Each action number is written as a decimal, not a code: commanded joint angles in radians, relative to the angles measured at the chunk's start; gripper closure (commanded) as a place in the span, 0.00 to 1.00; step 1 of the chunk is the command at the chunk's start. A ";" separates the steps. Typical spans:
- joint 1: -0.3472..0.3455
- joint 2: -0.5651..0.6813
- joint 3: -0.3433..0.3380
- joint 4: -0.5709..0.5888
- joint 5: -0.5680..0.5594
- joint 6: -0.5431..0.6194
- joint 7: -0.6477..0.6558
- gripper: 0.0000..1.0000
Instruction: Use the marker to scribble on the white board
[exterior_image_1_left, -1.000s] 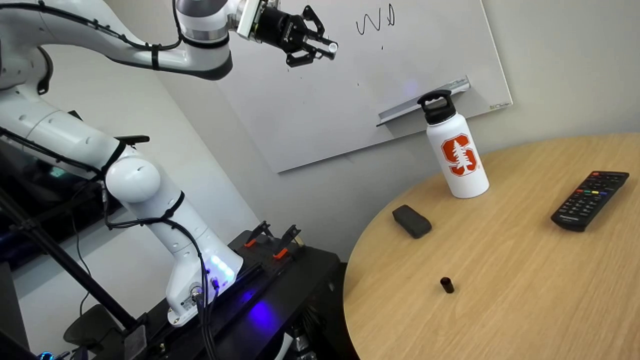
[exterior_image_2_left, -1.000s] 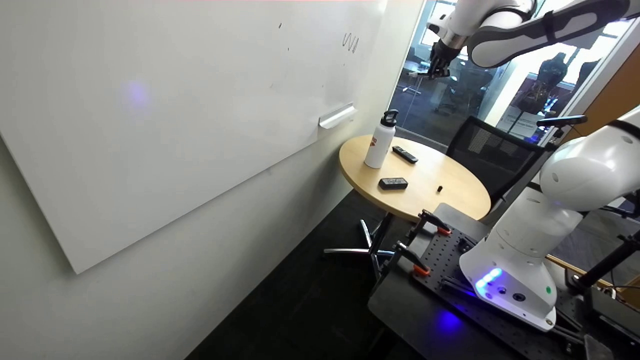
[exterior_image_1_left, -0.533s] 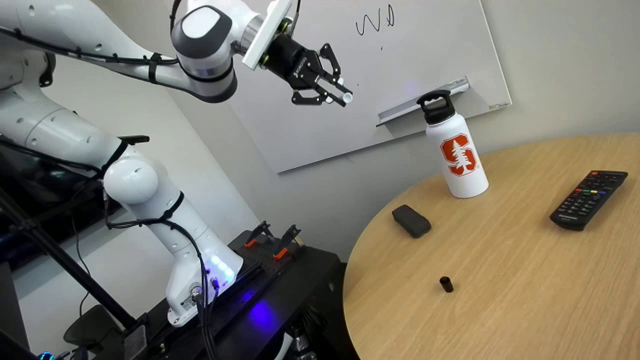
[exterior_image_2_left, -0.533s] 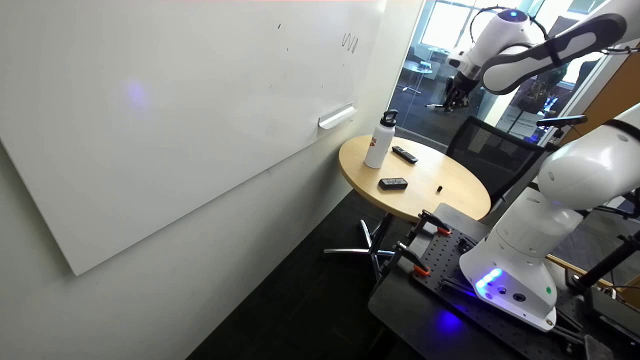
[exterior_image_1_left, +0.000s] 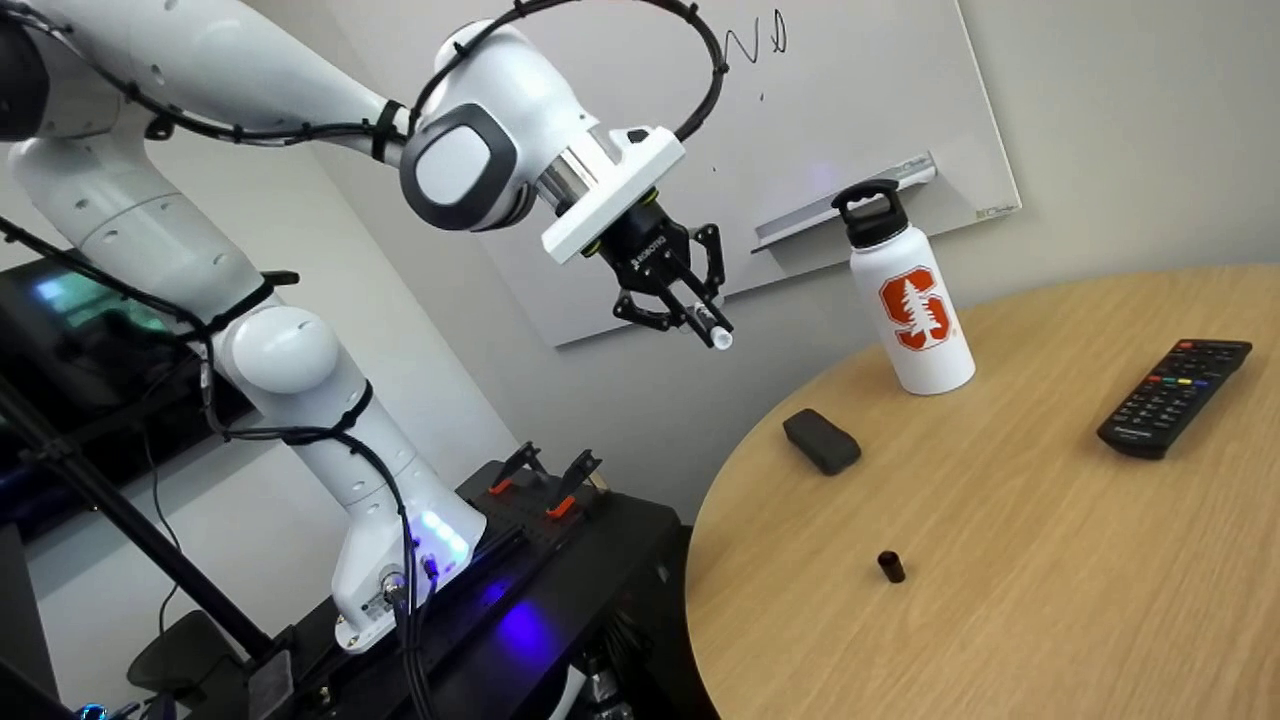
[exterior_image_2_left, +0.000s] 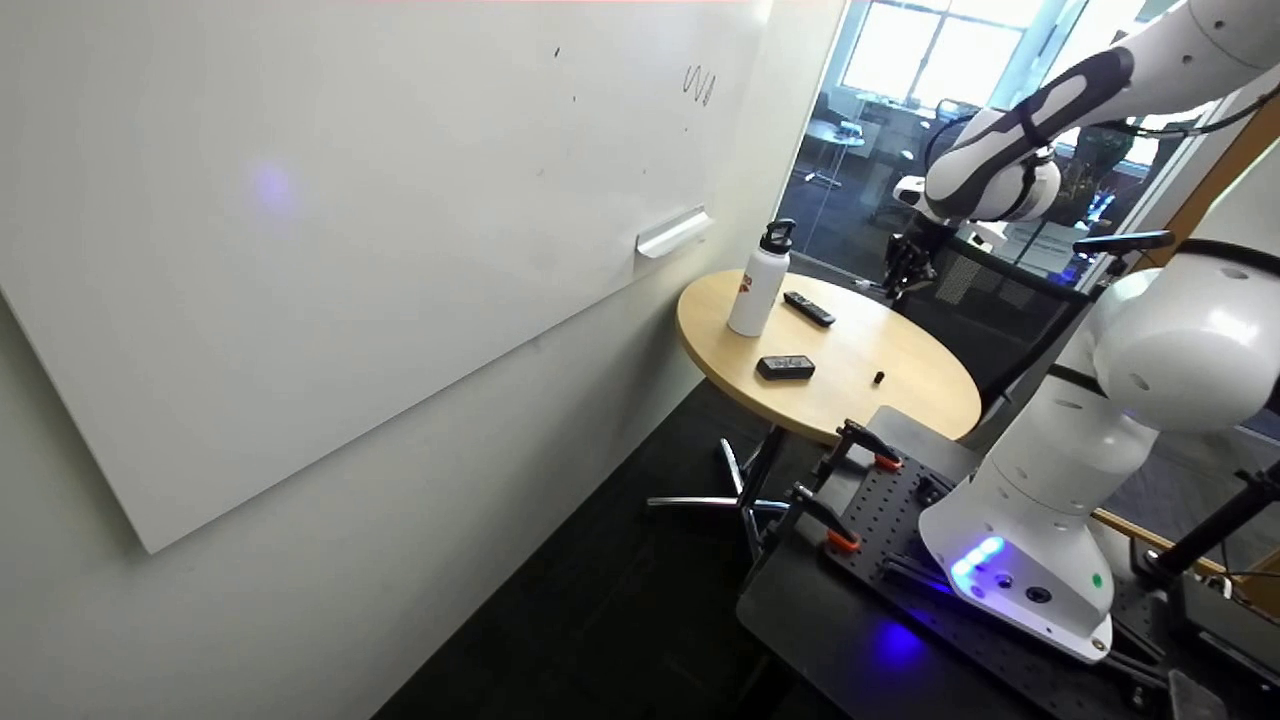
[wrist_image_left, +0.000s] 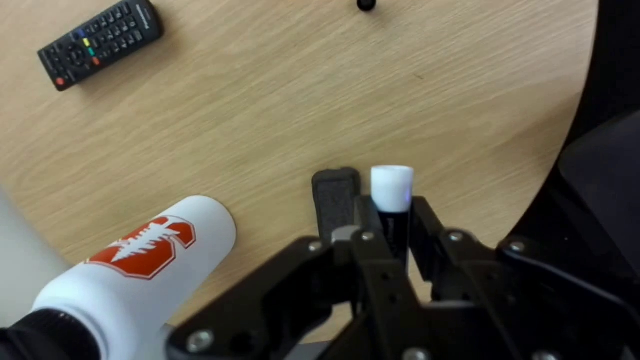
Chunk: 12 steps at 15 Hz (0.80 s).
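Observation:
My gripper (exterior_image_1_left: 711, 322) is shut on the marker (exterior_image_1_left: 721, 340) and holds it in the air, in front of the wall and beside the table. In the wrist view the fingertips (wrist_image_left: 393, 204) pinch the marker (wrist_image_left: 392, 188); its white end and dark band show, and the rest is hidden by the fingers. The gripper (exterior_image_2_left: 905, 275) and marker (exterior_image_2_left: 868, 286) also show in an exterior view, well apart from the board. The white board (exterior_image_1_left: 850, 110) hangs on the wall with short dark strokes near its top; it also fills the left of an exterior view (exterior_image_2_left: 400, 250).
A round wooden table (exterior_image_1_left: 1050, 560) carries a white bottle (exterior_image_1_left: 915, 315), a black block (exterior_image_1_left: 822, 441), a remote control (exterior_image_1_left: 1175, 398) and a small black cap (exterior_image_1_left: 891, 567). A ledge (exterior_image_1_left: 845, 200) juts from the board. A black chair (exterior_image_2_left: 985, 310) stands behind the table.
My gripper has come down from in front of the board to lower, nearer the table, tilting more downward. The marker stays in its fingers. The things on the table have not moved.

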 joint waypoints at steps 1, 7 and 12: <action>0.011 0.045 0.000 0.016 0.007 0.001 0.010 0.80; -0.082 0.188 0.120 0.090 -0.024 0.004 0.106 0.95; -0.179 0.255 0.182 0.114 0.092 0.006 0.119 0.95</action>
